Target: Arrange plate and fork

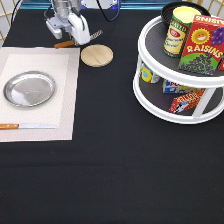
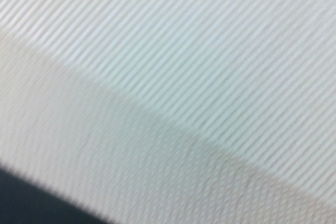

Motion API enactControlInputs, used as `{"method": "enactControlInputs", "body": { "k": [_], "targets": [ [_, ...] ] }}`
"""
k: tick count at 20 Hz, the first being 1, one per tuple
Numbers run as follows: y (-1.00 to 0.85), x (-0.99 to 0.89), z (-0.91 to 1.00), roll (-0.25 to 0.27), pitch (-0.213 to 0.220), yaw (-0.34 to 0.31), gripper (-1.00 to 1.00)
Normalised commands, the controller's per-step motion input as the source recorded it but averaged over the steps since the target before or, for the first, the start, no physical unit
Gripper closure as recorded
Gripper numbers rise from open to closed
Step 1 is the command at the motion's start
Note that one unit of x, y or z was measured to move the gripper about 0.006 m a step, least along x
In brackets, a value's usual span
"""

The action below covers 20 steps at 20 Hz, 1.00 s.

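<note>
The silver plate [image 1: 29,89] lies on the left part of the pale placemat [image 1: 66,100]. The fork [image 1: 64,44] hangs slanted in my gripper above the table, brown handle to the exterior view's left and tines [image 1: 95,34] to the right. My gripper [image 1: 79,39] sits over the fork's middle, hides it, and looks shut on it. The wrist view shows only the ribbed placemat [image 2: 187,90] from close by, with a dark corner of table.
A wooden-handled knife [image 1: 27,126] lies on the placemat below the plate. A round wooden disc [image 1: 97,55] lies right of the gripper. A two-tier white turntable [image 1: 150,95] at the right holds a can [image 1: 181,31], a raisins box [image 1: 202,45] and packets.
</note>
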Motion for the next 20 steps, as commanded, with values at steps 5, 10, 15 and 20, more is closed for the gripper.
{"method": "enactControlInputs", "body": {
  "k": [5, 10, 15, 20],
  "targets": [
    [-0.51, 0.0, 0.17, 0.0, 0.089, -0.173, 1.0],
    [-0.65, 0.08, 0.13, -0.001, 0.06, -0.1, 1.0],
    [-0.82, 0.3, 0.01, 0.003, 0.016, -0.002, 1.0],
    [-0.8, 0.37, -0.05, 0.035, 0.021, 0.0, 1.0]
  ]
}}
